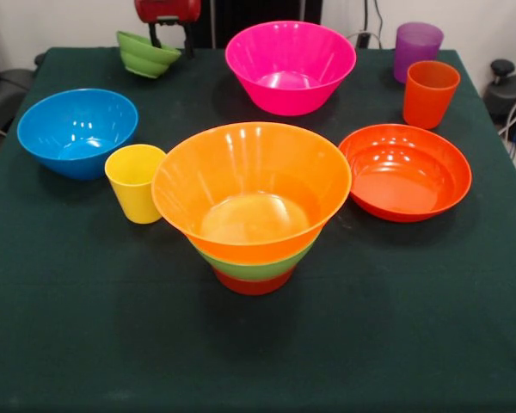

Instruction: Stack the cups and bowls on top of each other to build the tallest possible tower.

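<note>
Three bowls make up the tower (253, 215) so far: a small red-orange bowl (253, 283) at the base, a medium green bowl (256, 265) nested on it, and the large yellow-orange bowl (251, 185) on top, standing upright near the middle of the table (69, 327).

At the far edge the gripper (168, 33) appears to pinch the rim of the small green bowl (146, 53), which hangs tilted, though whether it is quite clear of the cloth is hard to tell. The fingers (188, 39) seem closed on that rim, one to each side.

Everything else is loose. The blue bowl (77, 132) sits off to the picture's left with the yellow cup (135, 181) just beside it, the cup standing between it and the tower. The pink bowl (290, 66) is behind the tower; the shallow orange bowl (405, 170) lies at its right, close to the yellow-orange rim. The orange cup (429, 93) and purple cup (416, 50) stand together in the far right corner.

By my reckoning the task is under halfway: three pieces stacked, one apparently in hand, six untouched. The small green bowl would probably drop low inside the wide top bowl, adding little height. The cups offer more height if set on a stable surface, and the open bowl gives them a flat floor, though placement will need care.
</note>
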